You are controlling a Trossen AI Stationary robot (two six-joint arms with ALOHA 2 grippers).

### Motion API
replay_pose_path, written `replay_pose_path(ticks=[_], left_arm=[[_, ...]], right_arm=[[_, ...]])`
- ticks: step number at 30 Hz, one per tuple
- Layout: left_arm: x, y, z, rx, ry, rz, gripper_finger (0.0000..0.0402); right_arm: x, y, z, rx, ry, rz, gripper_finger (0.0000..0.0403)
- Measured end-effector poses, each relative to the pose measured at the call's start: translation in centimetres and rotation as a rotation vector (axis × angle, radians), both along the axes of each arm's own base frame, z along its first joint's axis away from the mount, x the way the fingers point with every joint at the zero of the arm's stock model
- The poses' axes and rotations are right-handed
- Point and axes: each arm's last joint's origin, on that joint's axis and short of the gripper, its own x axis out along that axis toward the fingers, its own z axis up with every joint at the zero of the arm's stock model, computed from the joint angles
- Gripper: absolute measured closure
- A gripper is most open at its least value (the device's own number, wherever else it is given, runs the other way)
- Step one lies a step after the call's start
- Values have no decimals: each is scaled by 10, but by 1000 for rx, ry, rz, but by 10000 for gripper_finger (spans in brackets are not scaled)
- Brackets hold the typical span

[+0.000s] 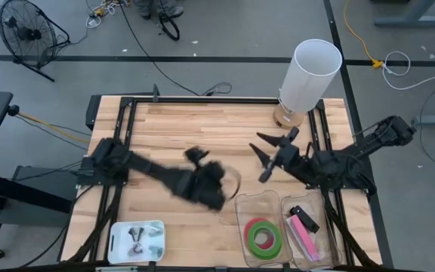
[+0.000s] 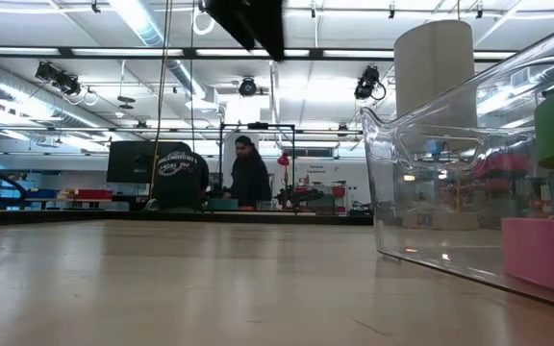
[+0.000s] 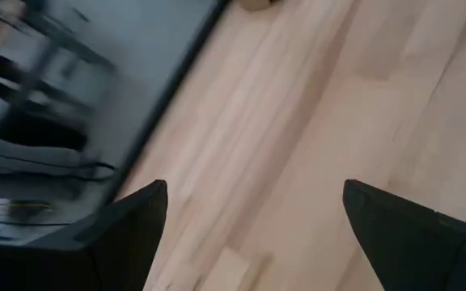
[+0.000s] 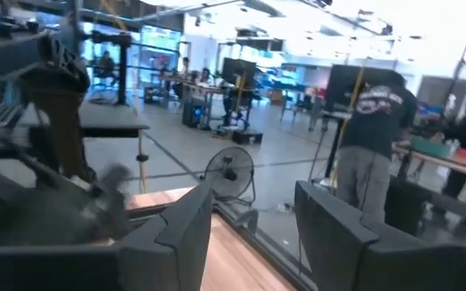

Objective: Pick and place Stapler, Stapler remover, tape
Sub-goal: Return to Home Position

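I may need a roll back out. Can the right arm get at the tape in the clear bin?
Probably yes: the bin is open-topped, the tape lies uncovered, and the right gripper, jaws open, hangs nearby with nothing between.

Grn tape [image 1: 276,243] flat in clr bin [image 1: 239,215]

Left gripper [image 3: 255,190] jaws apart, arm stretched toward centre; right gripper [image 4: 252,192] jaws apart, empty.

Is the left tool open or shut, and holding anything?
Open, empty: left wrist view shows the left tool with fingers wide apart, only bare table between. The right tool hangs open over the table.
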Motion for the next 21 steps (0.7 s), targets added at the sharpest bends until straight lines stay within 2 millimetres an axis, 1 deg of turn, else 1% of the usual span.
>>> replay_pose_path(ticks=[2,4,8,11,14,17,21], left_arm=[[16,19,0,-83,2,-27,28],[29,36,1,-195,-40,-47,28],[51,67,6,-409,-202,-43,28],[63,88,12,-502,-336,-30,28],[67,103,15,-515,-339,-83,28],[68,112,15,-506,-307,-134,28],[69,126,14,-523,-292,-151,28]], right_arm=[[2,-5,-1,37,-19,-16,225],[3,-8,-1,76,-40,-27,225],[4,-10,-1,132,-77,-28,225],[4,-10,-1,143,-85,-26,225],[3,-11,0,161,-109,-59,225],[3,-12,1,169,-116,-89,225],[5,-17,0,168,-117,-92,225]])
